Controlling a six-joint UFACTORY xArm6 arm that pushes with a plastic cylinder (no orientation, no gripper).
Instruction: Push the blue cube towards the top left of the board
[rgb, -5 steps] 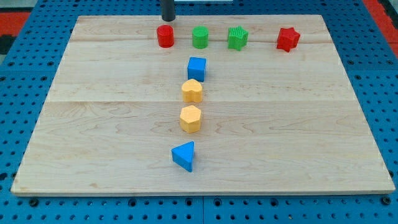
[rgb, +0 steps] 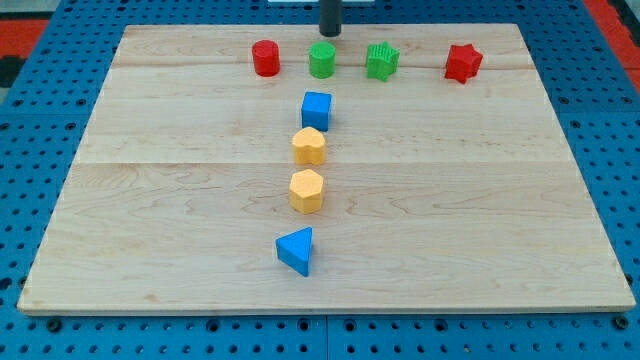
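Note:
The blue cube (rgb: 316, 109) sits on the wooden board (rgb: 150, 200) a little above its middle, at the head of a column of blocks. My tip (rgb: 329, 33) is at the view's top edge of the board, just above the green cylinder (rgb: 322, 60). It is well above the blue cube and slightly to its right, not touching it.
A red cylinder (rgb: 265, 58), a green star-like block (rgb: 381, 61) and a red star (rgb: 462, 62) line the top row. Below the cube stand two yellow blocks, one (rgb: 309, 146) above the other (rgb: 306, 190), then a blue triangle (rgb: 296, 250).
My tip has moved to the right along the top edge, from above the red cylinder to above the green cylinder. No block has moved.

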